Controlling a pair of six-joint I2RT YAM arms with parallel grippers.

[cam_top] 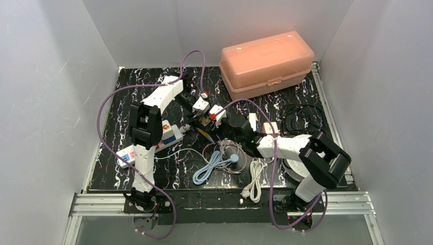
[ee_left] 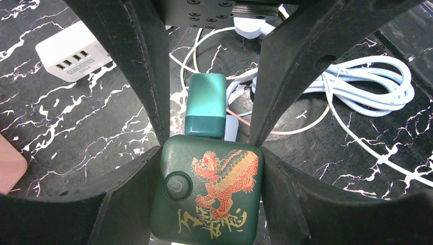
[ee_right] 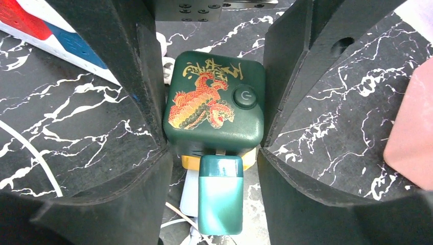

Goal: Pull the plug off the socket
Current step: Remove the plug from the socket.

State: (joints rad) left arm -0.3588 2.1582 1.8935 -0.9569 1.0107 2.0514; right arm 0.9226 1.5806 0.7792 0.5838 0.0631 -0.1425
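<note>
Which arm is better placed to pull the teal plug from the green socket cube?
Right. The right end effector straddles the teal plug, jaws open, while the left end effector clamps the green socket cube, bracing it.

dark green socket [ee_left: 207,214], red-gold dragon [ee_left: 224,178], teal plug [ee_left: 206,104], black marbled table [ee_left: 76,132]

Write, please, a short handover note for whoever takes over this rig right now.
Left claw: shut on the green socket, gripping its two sides.
Right claw: open, with a finger on either side of the teal plug and a gap on each side.
Where: the plug sits at one end of the socket, between the two claws.
Done: socket held, right claw lined up on the plug.
Left: close the right claw on the plug and pull it straight out while the left claw holds the socket.
</note>
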